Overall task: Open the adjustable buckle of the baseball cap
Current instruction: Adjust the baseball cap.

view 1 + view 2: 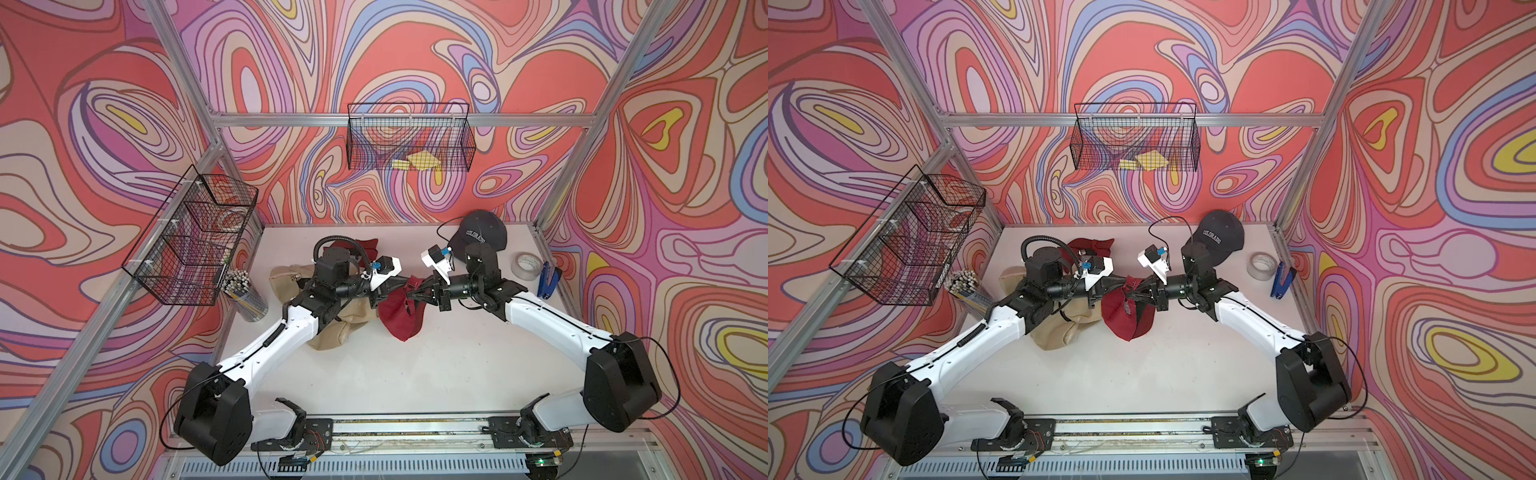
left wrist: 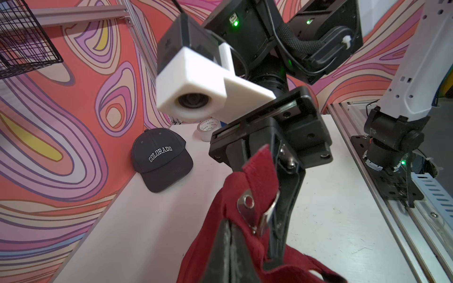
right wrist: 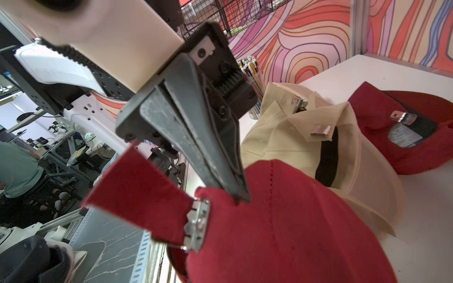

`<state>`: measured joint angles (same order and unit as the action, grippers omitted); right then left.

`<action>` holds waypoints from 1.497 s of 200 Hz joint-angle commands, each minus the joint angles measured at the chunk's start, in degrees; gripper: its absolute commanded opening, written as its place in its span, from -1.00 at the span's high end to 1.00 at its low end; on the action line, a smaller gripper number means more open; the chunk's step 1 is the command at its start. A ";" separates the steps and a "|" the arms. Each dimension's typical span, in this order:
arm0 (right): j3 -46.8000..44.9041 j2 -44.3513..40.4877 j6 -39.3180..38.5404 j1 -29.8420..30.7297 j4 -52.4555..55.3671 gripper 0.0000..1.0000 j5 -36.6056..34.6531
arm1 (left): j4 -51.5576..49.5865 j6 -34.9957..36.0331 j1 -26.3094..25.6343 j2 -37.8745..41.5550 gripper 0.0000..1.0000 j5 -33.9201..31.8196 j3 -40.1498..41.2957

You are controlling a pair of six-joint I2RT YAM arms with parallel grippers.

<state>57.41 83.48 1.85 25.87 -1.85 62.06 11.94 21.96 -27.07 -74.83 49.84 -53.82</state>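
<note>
In both top views the red cap point(image 1: 401, 311) point(image 1: 1121, 311) is at mid-table in the air, between the two arms. The left gripper point(image 1: 397, 286) reaches it from the left and the right gripper point(image 1: 415, 293) from the right, and their tips meet at its far edge. A beige cap point(image 1: 332, 328) lies just left of it. A dark cap point(image 1: 482, 232), tape point(image 1: 524, 265) and a stapler point(image 1: 548, 282) sit far right.

In the left wrist view, the right gripper point(image 2: 277, 242) has its fingers pressed together on the red cap's band, just beside the metal buckle point(image 2: 250, 208). Its tips are hidden by cloth. The strap point(image 2: 259, 166) sticks up past the buckle.

In the right wrist view, the left gripper point(image 3: 241, 196) is closed to a point, pinching the red cap's cloth near the buckle point(image 3: 197, 225). The strap point(image 3: 137, 191) juts out on the buckle's other side. Whether the buckle is open cannot be told.
</note>
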 commanded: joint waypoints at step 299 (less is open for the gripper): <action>-4.19 -15.19 15.81 -3.45 -4.07 -0.08 -19.13 | -15.86 -2.94 0.07 -2.53 1.00 -10.47 -9.19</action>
<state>52.25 68.31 19.46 22.46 -2.35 36.40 1.17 17.34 -26.96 -79.44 39.75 -60.12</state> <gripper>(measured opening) 0.549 0.047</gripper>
